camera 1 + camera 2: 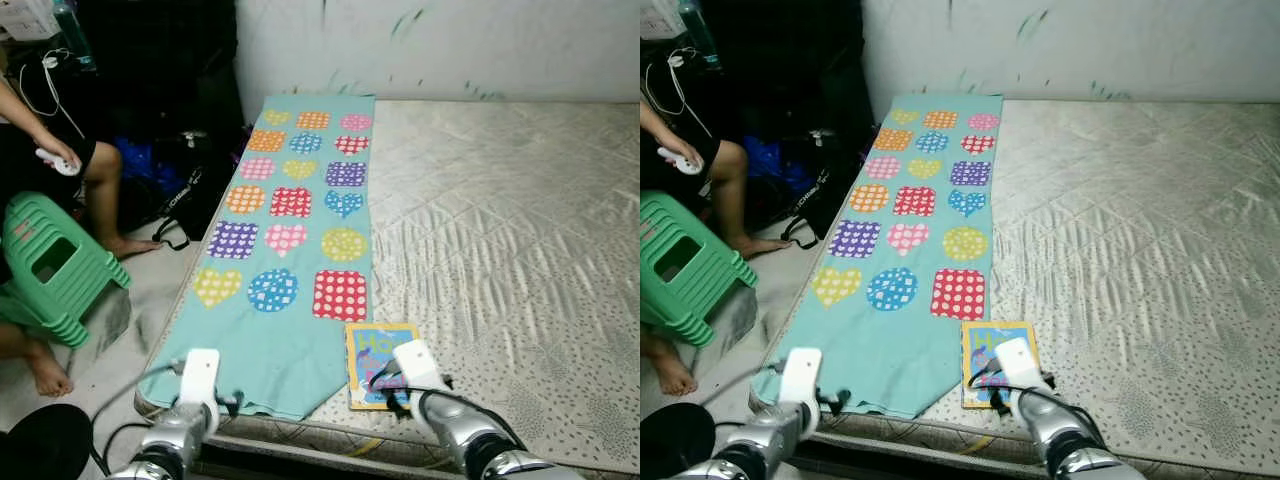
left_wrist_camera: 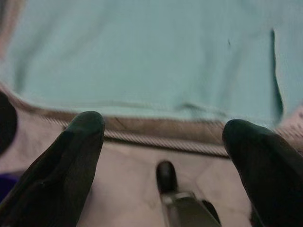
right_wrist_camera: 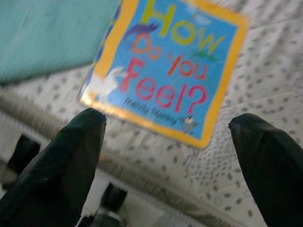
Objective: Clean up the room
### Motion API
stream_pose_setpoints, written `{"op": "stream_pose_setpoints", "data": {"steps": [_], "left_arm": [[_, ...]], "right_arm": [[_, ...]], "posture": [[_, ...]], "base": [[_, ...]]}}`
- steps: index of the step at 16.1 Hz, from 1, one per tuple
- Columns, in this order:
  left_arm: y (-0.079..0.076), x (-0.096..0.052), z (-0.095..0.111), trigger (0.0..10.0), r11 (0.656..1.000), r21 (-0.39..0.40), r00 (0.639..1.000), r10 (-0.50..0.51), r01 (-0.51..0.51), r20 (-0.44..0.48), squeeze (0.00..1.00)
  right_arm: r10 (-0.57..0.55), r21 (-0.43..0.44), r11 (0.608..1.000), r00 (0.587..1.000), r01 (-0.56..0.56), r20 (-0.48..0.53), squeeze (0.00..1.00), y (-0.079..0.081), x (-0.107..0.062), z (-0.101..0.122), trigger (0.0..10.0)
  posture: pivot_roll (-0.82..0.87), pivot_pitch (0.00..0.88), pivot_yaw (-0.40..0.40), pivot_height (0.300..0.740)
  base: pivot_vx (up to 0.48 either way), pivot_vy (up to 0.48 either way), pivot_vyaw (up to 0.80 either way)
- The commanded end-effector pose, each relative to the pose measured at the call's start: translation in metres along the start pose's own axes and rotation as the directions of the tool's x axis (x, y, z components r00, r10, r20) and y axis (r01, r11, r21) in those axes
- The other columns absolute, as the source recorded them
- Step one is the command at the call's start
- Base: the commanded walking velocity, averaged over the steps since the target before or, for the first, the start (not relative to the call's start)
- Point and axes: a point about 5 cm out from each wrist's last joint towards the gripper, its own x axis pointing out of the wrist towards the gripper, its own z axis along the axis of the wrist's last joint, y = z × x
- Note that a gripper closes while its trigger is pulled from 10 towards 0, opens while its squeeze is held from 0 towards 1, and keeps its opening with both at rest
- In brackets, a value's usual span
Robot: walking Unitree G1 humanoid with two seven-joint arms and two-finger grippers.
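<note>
Person: seated at the far left on the floor side, bare legs and feet (image 1: 45, 372) showing, one hand holding a white controller (image 1: 58, 161).
Stools: a stack of green plastic stools (image 1: 55, 268) beside the person; how many are in the stack cannot be told.
Bag: one black bag (image 1: 185, 190) on the floor between the person and the bed, dark clutter behind it.
Left hand (image 2: 163, 142): fingers spread wide, holding nothing, hovering at the near edge of the bed just short of the blanket's hem.
Blanket: one teal blanket (image 1: 290, 230) lying lengthwise along the left side of the bed, printed with coloured hearts, circles and squares in three columns; its near end lies broad along the mattress edge.
Book: one children's board book (image 3: 165, 71), blue cover with a yellow border, titled "How Do You Feel?", lying flat on the mattress just right of the blanket's near corner.
Right hand (image 3: 168, 137): fingers spread wide, empty, poised just above the book's near edge.
Bed: a bare quilted mattress (image 1: 500, 230), pale beige.
Wall: white, scuffed with dark marks (image 1: 440, 45), behind the bed.
</note>
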Motion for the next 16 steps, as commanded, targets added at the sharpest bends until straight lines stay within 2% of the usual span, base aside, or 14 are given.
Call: {"op": "stream_pose_setpoints", "data": {"steps": [1, 2, 6, 7, 10, 12, 13, 14, 16], "left_arm": [[0.002, 0.000, -0.006, 10.0, 1.000, -0.019, 0.999, 0.012, -0.013, -0.039, 0.00], [0.002, 0.000, -0.009, 10.0, 1.000, -0.002, 0.998, 0.016, -0.016, -0.068, 0.00], [-0.005, 0.000, -0.016, 10.0, 0.998, 0.068, 0.992, -0.008, 0.017, -0.127, 0.00], [-0.006, 0.000, -0.012, 10.0, 0.997, 0.081, 0.994, -0.007, 0.016, -0.110, 0.00], [-0.006, 0.001, 0.001, 10.0, 1.000, -0.018, 0.998, -0.001, 0.000, -0.055, 0.00], [-0.006, 0.001, 0.007, 10.0, 1.000, -0.020, 1.000, 0.000, 0.000, -0.032, 0.00], [-0.006, 0.001, 0.009, 10.0, 1.000, -0.021, 1.000, -0.004, 0.003, -0.018, 0.00], [-0.006, 0.001, 0.009, 10.0, 0.999, -0.033, 1.000, -0.004, 0.004, -0.013, 0.00], [-0.003, 0.001, 0.012, 10.0, 0.996, -0.092, 1.000, 0.009, -0.008, 0.010, 0.00]], "right_arm": [[0.021, -0.012, 1.000, 0.998, -0.022, -0.057, 0.00, 0.005, 0.000, -0.009, 10.0], [0.011, 0.008, 1.000, 0.996, -0.010, -0.086, 0.00, 0.001, -0.001, -0.012, 10.0], [-0.004, -0.057, 0.998, 0.993, -0.003, -0.121, 0.00, -0.001, -0.001, -0.017, 10.0], [0.003, -0.062, 0.998, 0.994, -0.010, -0.106, 0.00, 0.001, -0.001, -0.014, 10.0], [-0.017, 0.005, 1.000, 0.999, 0.017, -0.046, 0.00, -0.002, 0.000, -0.002, 10.0], [-0.029, 0.054, 0.998, 1.000, 0.030, -0.002, 0.00, -0.006, 0.000, 0.005, 10.0], [-0.076, 0.158, 0.985, 0.997, 0.073, 0.018, 0.00, -0.016, -0.001, 0.007, 10.0], [-0.102, 0.195, 0.976, 0.995, 0.097, 0.016, 0.00, -0.020, -0.001, 0.007, 10.0], [-0.098, 0.177, 0.980, 0.994, 0.089, 0.043, 0.00, -0.019, -0.001, 0.011, 10.0]], "posture": [[-0.12, 0.000, 0.069, 0.740], [-0.12, 0.000, 0.067, 0.740], [-0.12, 0.000, 0.073, 0.740], [-0.12, 0.000, 0.075, 0.740], [-0.13, 0.000, 0.082, 0.740], [-0.14, 0.000, 0.086, 0.740], [-0.14, 0.000, 0.089, 0.740], [-0.14, 0.000, 0.091, 0.740], [-0.14, 0.000, 0.093, 0.740]], "base": [[0.000, 0.000, 0.00], [0.000, 0.000, 0.00], [0.000, 0.000, 0.00], [0.000, 0.000, 0.00], [0.000, 0.000, 0.00], [0.000, 0.000, 0.00], [0.000, 0.000, 0.00], [0.000, 0.000, -0.78], [0.000, 0.000, -0.77]]}}
